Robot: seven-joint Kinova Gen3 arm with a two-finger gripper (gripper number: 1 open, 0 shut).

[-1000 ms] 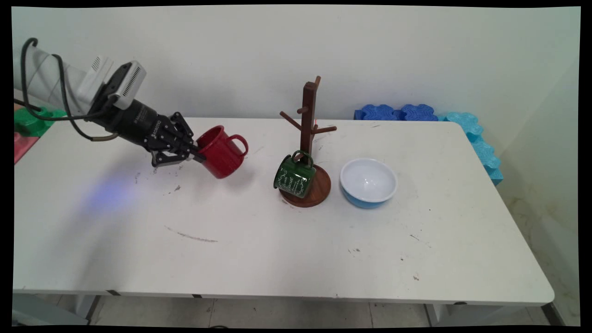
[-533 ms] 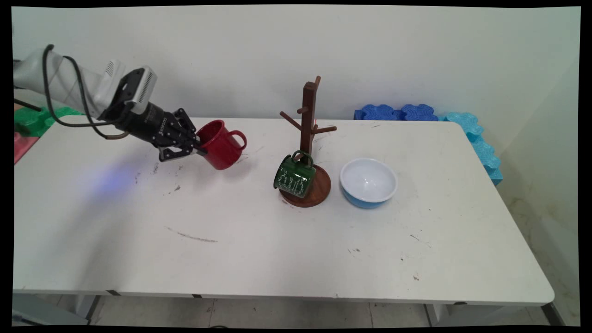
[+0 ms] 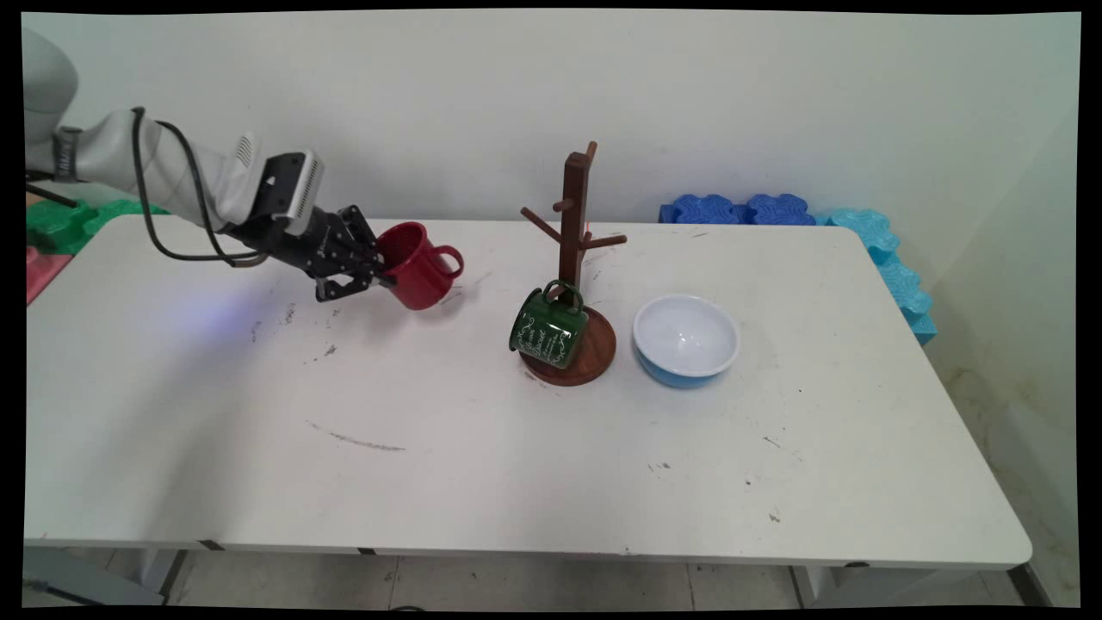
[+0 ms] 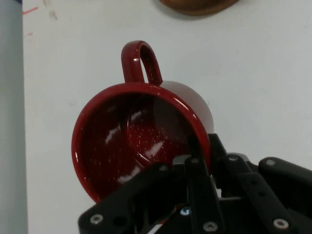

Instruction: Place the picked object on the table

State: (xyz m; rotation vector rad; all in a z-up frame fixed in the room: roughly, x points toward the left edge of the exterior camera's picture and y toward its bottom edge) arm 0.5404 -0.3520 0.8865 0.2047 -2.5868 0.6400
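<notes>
My gripper (image 3: 381, 274) is shut on the rim of a red mug (image 3: 419, 264), held tilted just above the table at the back left, its handle pointing right toward the stand. In the hand view the red mug (image 4: 141, 131) fills the middle with its mouth toward the camera; one finger is inside the rim and the other outside at the gripper (image 4: 197, 151). To the right stands a brown wooden mug tree (image 3: 574, 250) with a green mug (image 3: 548, 325) hanging by its handle from a low peg. A blue bowl (image 3: 686, 339) with a white inside sits right of the stand.
Blue foam blocks (image 3: 740, 209) lie along the wall at the back right, and lighter blue ones (image 3: 895, 271) run down the table's right edge. Green and red foam pieces (image 3: 52, 226) sit past the left end. The table (image 3: 516, 465) has scuff marks.
The gripper has carried the red mug a little down and toward the back of the table, and the arm has swung rightward. The green mug, stand and bowl stay put.
</notes>
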